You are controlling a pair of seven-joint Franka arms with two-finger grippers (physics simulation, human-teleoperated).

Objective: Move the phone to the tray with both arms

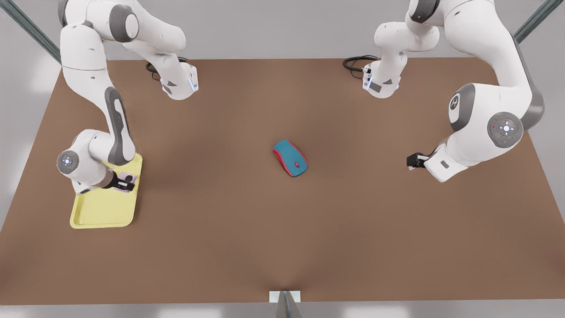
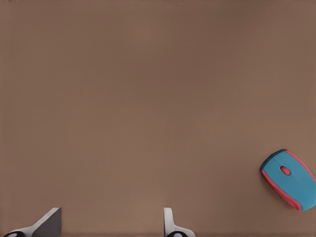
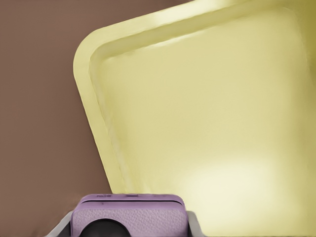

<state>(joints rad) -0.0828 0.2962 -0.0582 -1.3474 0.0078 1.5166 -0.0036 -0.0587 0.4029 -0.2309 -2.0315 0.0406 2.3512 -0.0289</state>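
Right gripper (image 1: 126, 181) at the front view's left, clamped on phone (image 1: 125, 182), poised over tray (image 1: 103, 216) near its far end; straight down to release. Mouse (image 1: 290, 157) mid-table. Left gripper (image 1: 410, 161) waiting at right, fingers parted, empty.

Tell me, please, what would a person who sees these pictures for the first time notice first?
Probably the pale yellow tray at the front view's left, where the right gripper holds the pinkish phone above it. Next comes the teal-and-red mouse, alone near the middle of the brown table. The left gripper waits open over bare table at the front view's right.
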